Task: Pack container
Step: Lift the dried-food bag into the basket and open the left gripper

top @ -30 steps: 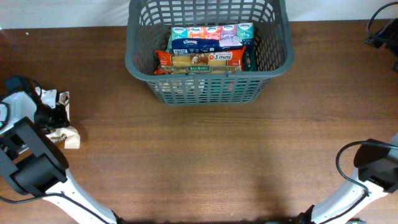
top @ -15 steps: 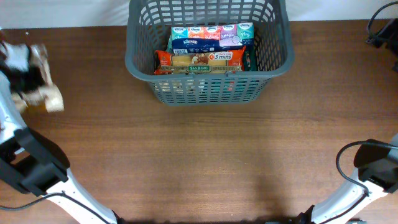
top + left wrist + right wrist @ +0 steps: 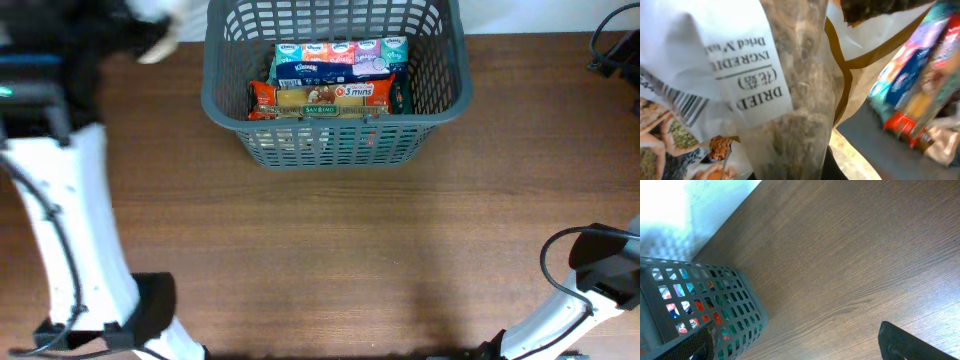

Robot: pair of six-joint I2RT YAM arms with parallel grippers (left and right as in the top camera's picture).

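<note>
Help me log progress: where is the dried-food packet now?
Overhead, the packet blurs at top left, just outside the basket's left rim; it fills the left wrist view.

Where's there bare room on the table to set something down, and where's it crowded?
Bare: the wide table stretch in front of the container's near wall. Crowded: tissue packs and a pasta packet fill the container's middle, and the carried packet hovers by its left rim.

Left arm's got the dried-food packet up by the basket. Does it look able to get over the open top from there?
Probably yes. The left gripper with its packet shows blurred just outside the basket, by its left rim. The top is open and nothing hangs over it.
</note>
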